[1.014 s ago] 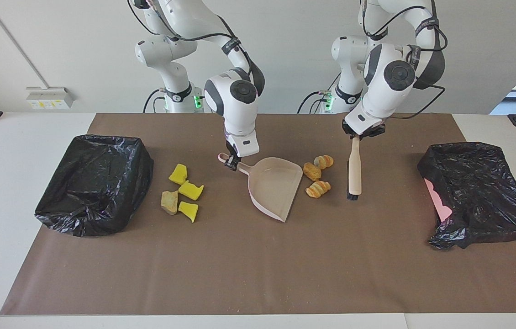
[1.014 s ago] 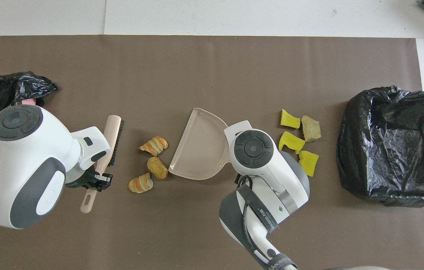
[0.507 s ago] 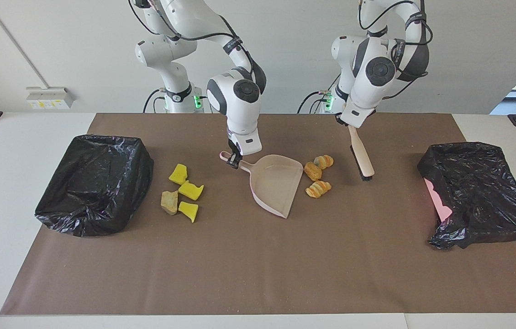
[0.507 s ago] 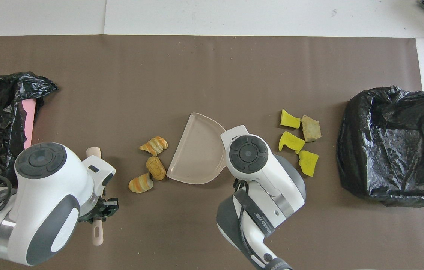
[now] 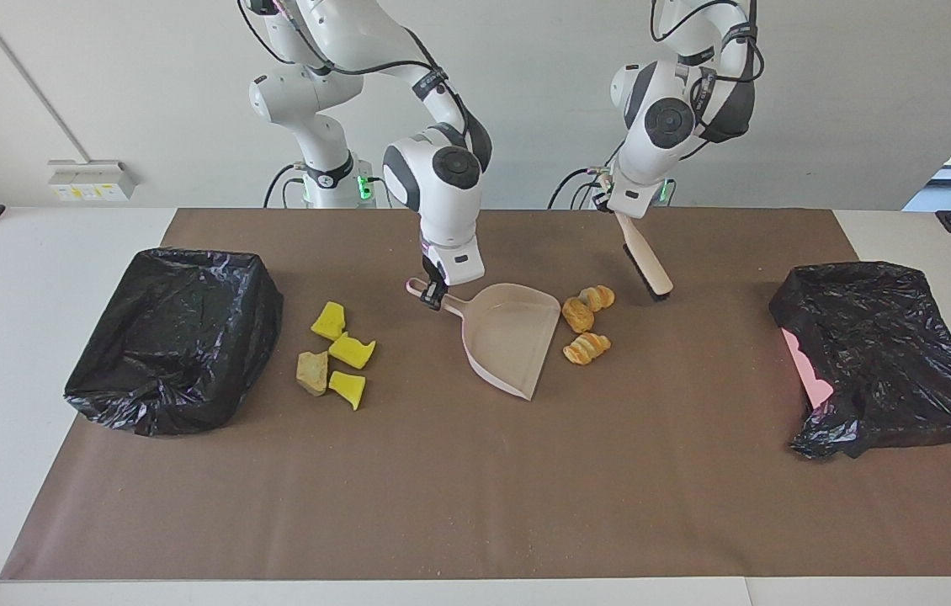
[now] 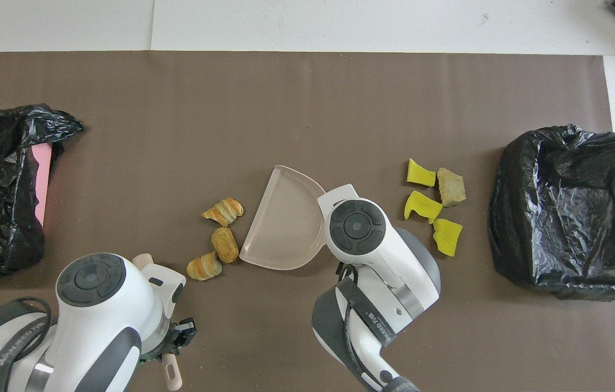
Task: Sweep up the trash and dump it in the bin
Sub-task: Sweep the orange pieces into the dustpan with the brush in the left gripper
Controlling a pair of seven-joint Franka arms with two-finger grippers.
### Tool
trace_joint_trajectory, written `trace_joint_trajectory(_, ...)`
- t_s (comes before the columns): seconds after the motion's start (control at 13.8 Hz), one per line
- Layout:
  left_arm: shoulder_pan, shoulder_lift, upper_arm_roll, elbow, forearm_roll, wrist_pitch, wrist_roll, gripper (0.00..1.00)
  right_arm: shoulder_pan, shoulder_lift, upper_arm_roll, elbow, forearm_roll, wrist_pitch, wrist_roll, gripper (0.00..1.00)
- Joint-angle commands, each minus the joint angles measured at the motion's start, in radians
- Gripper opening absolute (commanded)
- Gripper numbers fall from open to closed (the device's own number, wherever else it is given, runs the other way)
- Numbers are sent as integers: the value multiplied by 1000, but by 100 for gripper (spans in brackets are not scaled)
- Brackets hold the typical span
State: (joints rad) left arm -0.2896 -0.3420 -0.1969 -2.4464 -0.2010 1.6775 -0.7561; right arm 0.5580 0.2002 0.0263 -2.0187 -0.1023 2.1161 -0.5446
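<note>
Trash, two lots, on a brown mat covering the worktop. Lot one: three bread-like pieces, just beside the open mouth of the dustpan on the side toward the left arm's end. Lot two: yellow sponge chunks with a tan lump, between the dustpan and the black-lined bin at the right arm's end. A second black-bagged bin, with a pink patch showing, sits at the left arm's end.

Right claw: clamped together on the dustpan's handle, pan resting on the mat. Left claw: closed on the handle of a brush, which hangs tilted, bristles down, over the mat on the robots' side of the bread pieces.

Risks, as judged:
- Brush is off to one side of the bread pieces; a stroke from there could scatter them past the pan's mouth instead of into it.
- Rounded pieces may roll away under the bristles.
- Pan lip, if tilted off the mat, would let pieces slide under.
- Sponge lot lies at the pan's handle side; needs a separate pass.

Hidden or unclear:
- Overhead, the left arm's wrist covers nearly all the brush, and the right wrist covers the pan handle.
- Whether the bristles touch the mat cannot be told.
- Bin interiors are not readable.
</note>
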Motion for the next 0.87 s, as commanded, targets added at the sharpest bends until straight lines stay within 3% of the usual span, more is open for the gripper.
trace_joint_trajectory(0.0, -75, -17, 11, -48, -85, 91, -90, 0, 10, 13, 3, -25, -19, 47, -24, 0)
trace_joint_trajectory(0.43, -123, 131, 14, -51, -150, 393, -172, 0, 17, 31, 3, -6, -19, 27, -63, 0)
trace_joint_trajectory(0.65, -88, 194, 19, 10, -150, 456, -122, 0, 20, 44, 1, 101, -25, -137, -60, 0)
trace_joint_trajectory(0.8, -51, 227, 19, 50, -149, 459, -56, 0, 19, 36, 1, 112, -45, -180, -58, 0)
